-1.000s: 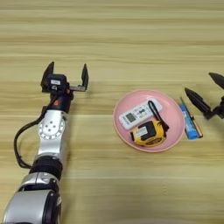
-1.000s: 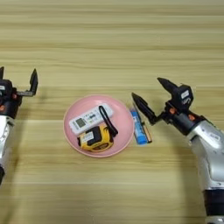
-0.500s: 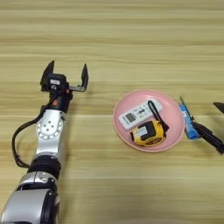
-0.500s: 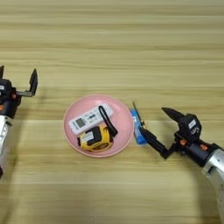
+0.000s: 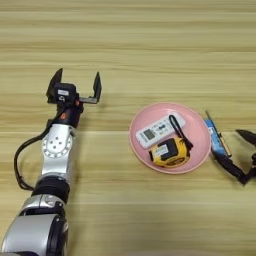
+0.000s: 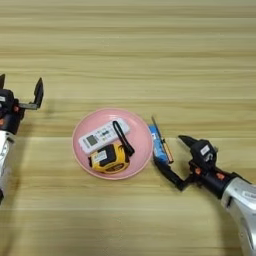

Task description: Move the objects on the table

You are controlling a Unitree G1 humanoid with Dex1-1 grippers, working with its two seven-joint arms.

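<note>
A white remote [image 6: 102,135] and a yellow-and-black tape measure [image 6: 107,157] with a black strap lie in the round pink plate [image 6: 142,135] at the middle of the table [image 6: 128,55]. A blue tube [image 6: 159,145] lies flat just right of the plate's rim. My right gripper [image 6: 173,156] stands open just right of the tube's near end, one finger low beside it, holding nothing. My left gripper [image 5: 75,86] is open and parked far to the left, empty.
A thin orange-brown stick [image 6: 163,142] lies along the right side of the blue tube. My left arm [image 5: 55,165] runs down the left side of the table to the near edge.
My right gripper has drawn back toward the near edge and lower, from beside the tube's middle to its near end. The left arm has stayed put.
</note>
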